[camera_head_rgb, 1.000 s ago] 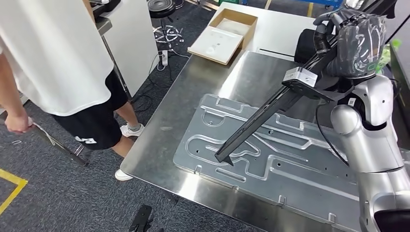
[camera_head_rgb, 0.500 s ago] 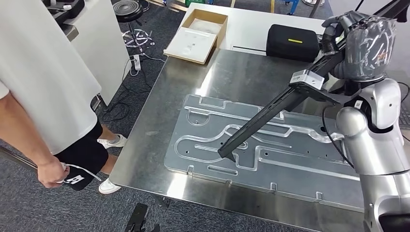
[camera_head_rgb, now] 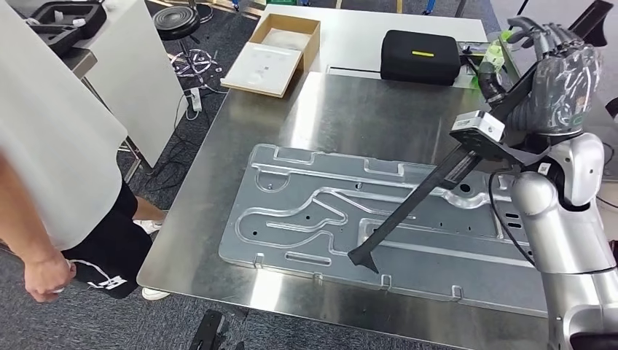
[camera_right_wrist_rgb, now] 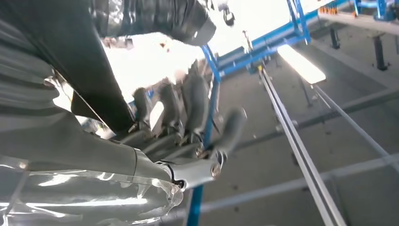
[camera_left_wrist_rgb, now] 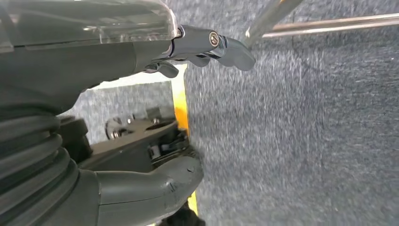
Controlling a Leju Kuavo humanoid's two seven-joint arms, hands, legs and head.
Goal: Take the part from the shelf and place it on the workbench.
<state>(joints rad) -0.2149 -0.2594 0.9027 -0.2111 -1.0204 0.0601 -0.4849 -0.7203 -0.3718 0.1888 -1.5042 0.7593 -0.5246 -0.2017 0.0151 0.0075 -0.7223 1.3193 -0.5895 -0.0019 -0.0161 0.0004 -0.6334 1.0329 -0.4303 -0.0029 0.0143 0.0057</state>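
My right hand [camera_head_rgb: 557, 76], wrapped in clear plastic, is raised at the far right of the workbench [camera_head_rgb: 350, 109] and is open at the upper end of a long black bar-shaped part [camera_head_rgb: 415, 208]. A pale box [camera_head_rgb: 477, 126] is fixed on my wrist just below the hand. The bar slants down to the left, and its lower tip [camera_head_rgb: 362, 257] hangs over the near edge of a large stamped metal plate [camera_head_rgb: 306, 211] lying on the bench. In the right wrist view the fingers [camera_right_wrist_rgb: 179, 117] are spread open, off the dark part [camera_right_wrist_rgb: 80, 56]. My left hand [camera_left_wrist_rgb: 94, 61] hangs over grey carpet, holding nothing.
A person in a white shirt and black shorts [camera_head_rgb: 51, 146] stands at the bench's left side, one hand [camera_head_rgb: 47, 277] low. A black case [camera_head_rgb: 420, 57] and an open cardboard box [camera_head_rgb: 277, 44] lie beyond the bench. A white cabinet [camera_head_rgb: 138, 80] stands at the left.
The camera has swung, so the whole scene has shifted. Relative to the plate, the bar's lower tip has moved right and toward the near edge. The person has shifted left.
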